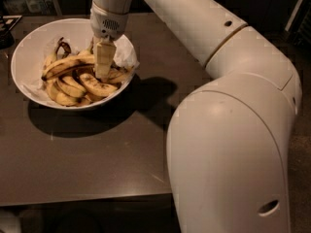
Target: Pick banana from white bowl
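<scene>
Item: banana (68, 65), longest, dark-streaked, atop pile in white bowl (26, 47). Prob. light, soft, bruises easily; take mid-length, gentle squeeze. Gripper (103, 73) down in bowl by one end; grip state: can't tell.

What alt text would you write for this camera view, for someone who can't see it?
The beige end effector of a white robot arm reaches down into a wide, glossy white bowl of spotted bananas, at one end of the longest, curved yellow banana with dark brown streaks. The bowl sits on a dark brown table.
</scene>
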Robot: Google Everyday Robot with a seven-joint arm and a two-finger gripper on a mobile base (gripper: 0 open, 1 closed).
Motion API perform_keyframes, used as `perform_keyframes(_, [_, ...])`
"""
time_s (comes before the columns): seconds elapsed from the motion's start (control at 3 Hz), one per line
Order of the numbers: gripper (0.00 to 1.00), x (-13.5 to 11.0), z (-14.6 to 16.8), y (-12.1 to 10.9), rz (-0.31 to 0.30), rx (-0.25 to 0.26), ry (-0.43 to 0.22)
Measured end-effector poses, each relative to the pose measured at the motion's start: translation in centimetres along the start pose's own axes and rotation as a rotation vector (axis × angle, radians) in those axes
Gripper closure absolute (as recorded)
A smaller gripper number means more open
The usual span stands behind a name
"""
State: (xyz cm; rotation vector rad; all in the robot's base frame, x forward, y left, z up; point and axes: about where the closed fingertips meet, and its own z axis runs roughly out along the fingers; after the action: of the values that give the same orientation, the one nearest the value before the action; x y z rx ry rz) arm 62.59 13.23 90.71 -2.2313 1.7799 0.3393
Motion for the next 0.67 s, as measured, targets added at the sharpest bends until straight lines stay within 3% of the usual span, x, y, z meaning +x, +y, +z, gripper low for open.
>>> perform_keyframes(0.67, [0.87, -0.44, 0.32, -0.64, -0.001, 0.019, -0.014])
